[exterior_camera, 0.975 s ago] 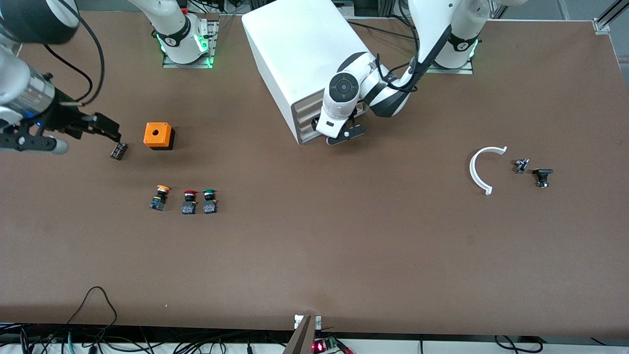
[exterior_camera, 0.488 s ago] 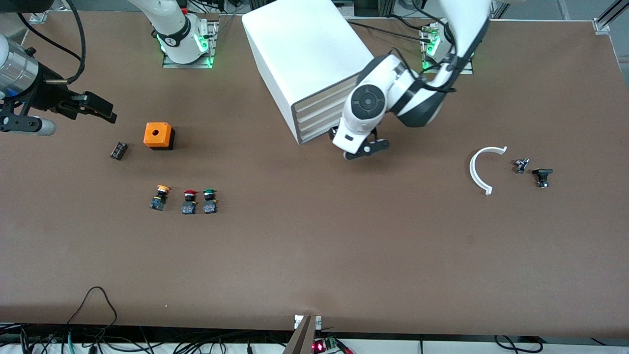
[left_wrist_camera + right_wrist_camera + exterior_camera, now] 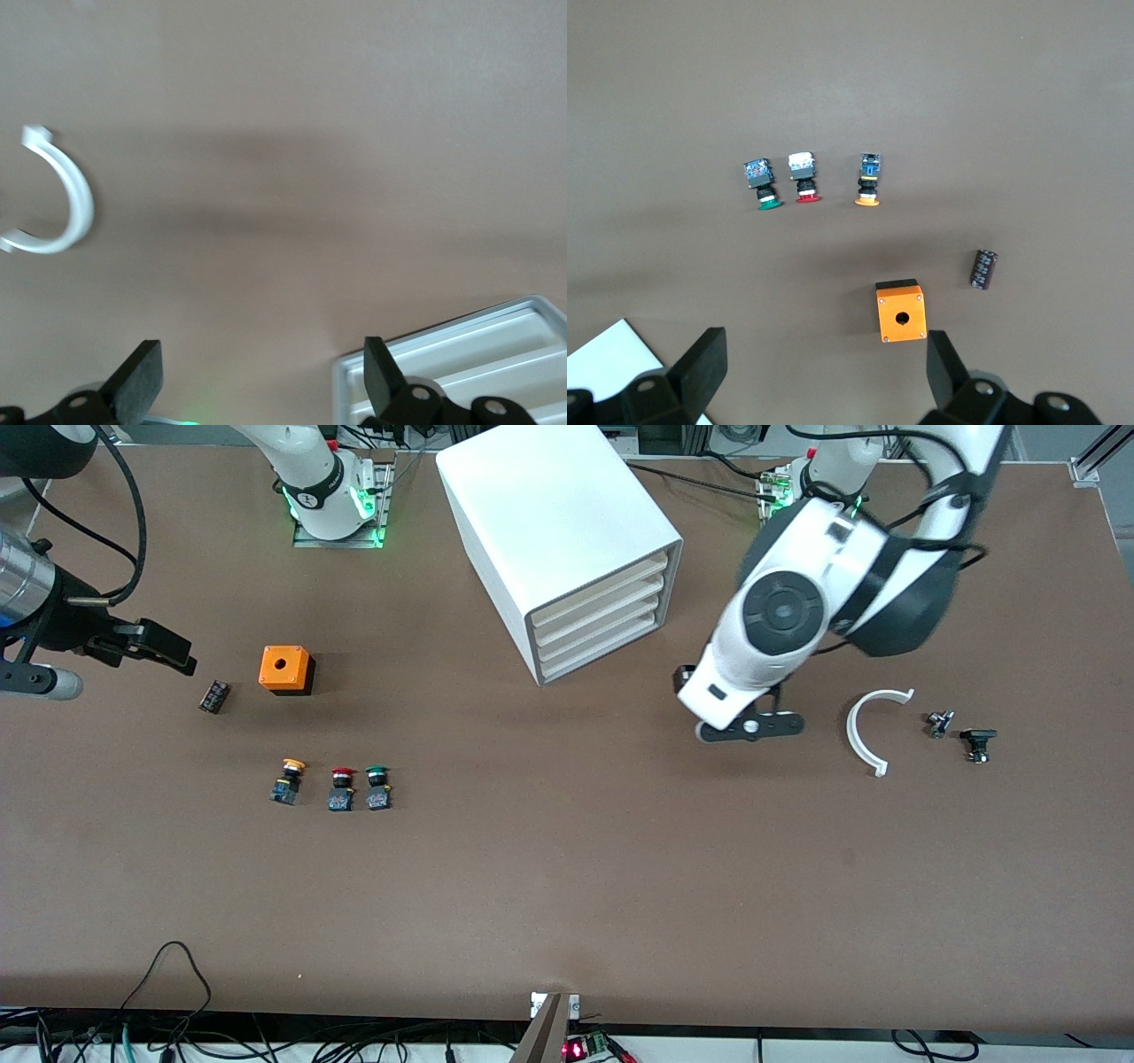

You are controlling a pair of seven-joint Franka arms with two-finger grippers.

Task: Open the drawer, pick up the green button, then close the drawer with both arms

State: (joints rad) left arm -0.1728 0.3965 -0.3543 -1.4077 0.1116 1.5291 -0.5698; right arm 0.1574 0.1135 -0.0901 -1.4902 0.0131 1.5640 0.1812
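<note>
1. All four drawers of the cabinet (image 3: pixel 567 540) look shut, including the drawer (image 3: pixel 601 631) third from its top. The cabinet stands by the table (image 3: pixel 567 886) edge where the arm bases are, about midway along it.
2. The button (image 3: pixel 378 786) with the green cap lies out on the table toward the right arm's end, beside a red-capped button (image 3: pixel 340 788) and a yellow-capped button (image 3: pixel 288 780).
3. The left gripper (image 3: pixel 749 726) hovers over bare table between the cabinet and a white curved piece (image 3: pixel 870 728), fingers spread and empty.
4. The right gripper (image 3: pixel 168 651) hangs near the table's end edge, over the surface by a small dark cylinder (image 3: pixel 213 696) and an orange box (image 3: pixel 286 670), fingers apart, empty.
5. Risks: the three buttons sit close together, so a grab could catch the red one; the drawer fronts are stacked tight, so a finger could hook the wrong one.
</note>
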